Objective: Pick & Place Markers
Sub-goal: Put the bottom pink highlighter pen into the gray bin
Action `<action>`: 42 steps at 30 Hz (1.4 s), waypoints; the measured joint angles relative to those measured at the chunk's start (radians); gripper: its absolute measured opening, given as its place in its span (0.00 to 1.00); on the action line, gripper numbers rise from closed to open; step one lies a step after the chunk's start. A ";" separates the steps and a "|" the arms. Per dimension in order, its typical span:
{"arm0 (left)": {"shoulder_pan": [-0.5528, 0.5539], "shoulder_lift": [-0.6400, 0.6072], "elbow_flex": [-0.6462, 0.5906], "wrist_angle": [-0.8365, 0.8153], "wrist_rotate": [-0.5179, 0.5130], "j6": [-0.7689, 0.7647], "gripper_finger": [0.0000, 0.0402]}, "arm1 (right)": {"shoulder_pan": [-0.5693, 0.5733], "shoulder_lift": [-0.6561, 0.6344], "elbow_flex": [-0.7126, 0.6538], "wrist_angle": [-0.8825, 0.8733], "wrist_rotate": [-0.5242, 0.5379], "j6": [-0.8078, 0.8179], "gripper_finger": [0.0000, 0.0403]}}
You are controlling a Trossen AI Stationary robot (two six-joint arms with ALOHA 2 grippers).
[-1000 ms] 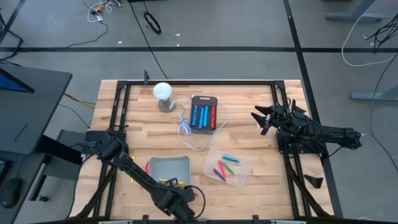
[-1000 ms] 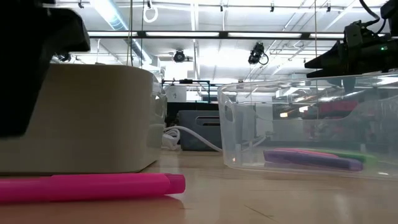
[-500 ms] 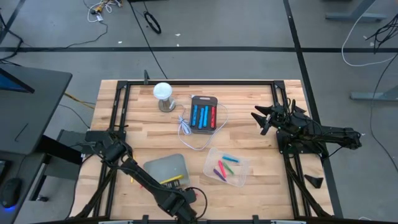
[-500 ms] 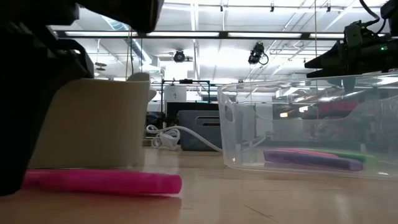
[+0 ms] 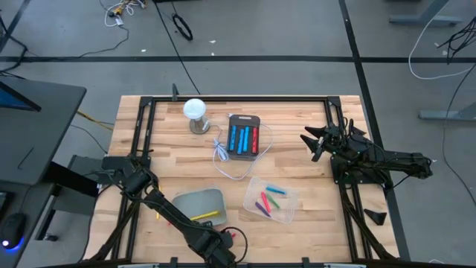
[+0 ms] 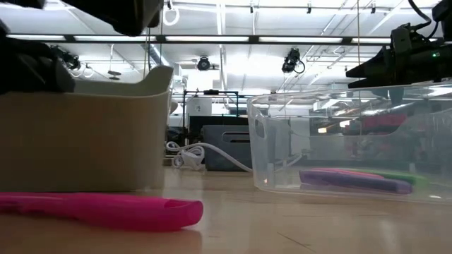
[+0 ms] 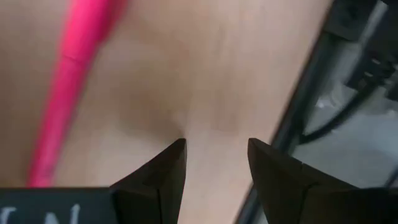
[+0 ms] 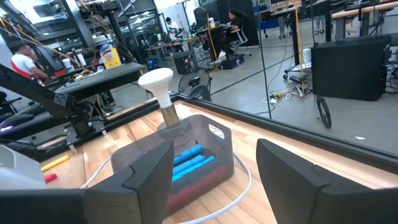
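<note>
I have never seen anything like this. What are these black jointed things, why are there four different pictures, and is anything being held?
They are two robot arms on a wooden table. One picture looks down from above, one sits at tabletop level, and two ride on the wrists, looking past each arm's fingers.

The left gripper hovers open and empty over the front edge beside a pink marker. The right gripper waits open at the right side, holding nothing.

On the table lie a grey bin with a yellow marker, a clear tub with several markers, a dark tray of blue and red ones, a white cable and a white-domed lamp.
</note>
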 joint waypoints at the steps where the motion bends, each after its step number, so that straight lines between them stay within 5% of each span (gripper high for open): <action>1: -0.002 0.000 0.000 0.006 0.014 0.000 0.45 | 0.000 0.000 0.000 0.000 0.000 0.000 0.57; 6: -0.006 -0.032 0.000 -0.020 0.024 -0.050 0.45 | 0.000 0.000 0.000 0.000 0.000 0.000 0.57; 15: -0.005 -0.125 0.001 -0.129 -0.153 -0.049 0.45 | 0.000 0.000 0.000 0.000 0.000 0.000 0.57; 23: -0.025 -0.123 0.001 -0.034 -0.180 0.292 0.45 | 0.000 0.000 0.000 0.000 0.000 0.000 0.57; 30: 0.033 -0.114 0.001 -0.027 -0.268 0.355 0.45 | 0.000 0.000 0.000 0.000 0.000 0.000 0.57; 42: 0.087 -0.050 0.001 -0.010 -0.227 0.394 0.45 | 0.000 0.000 0.000 0.004 0.000 0.000 0.57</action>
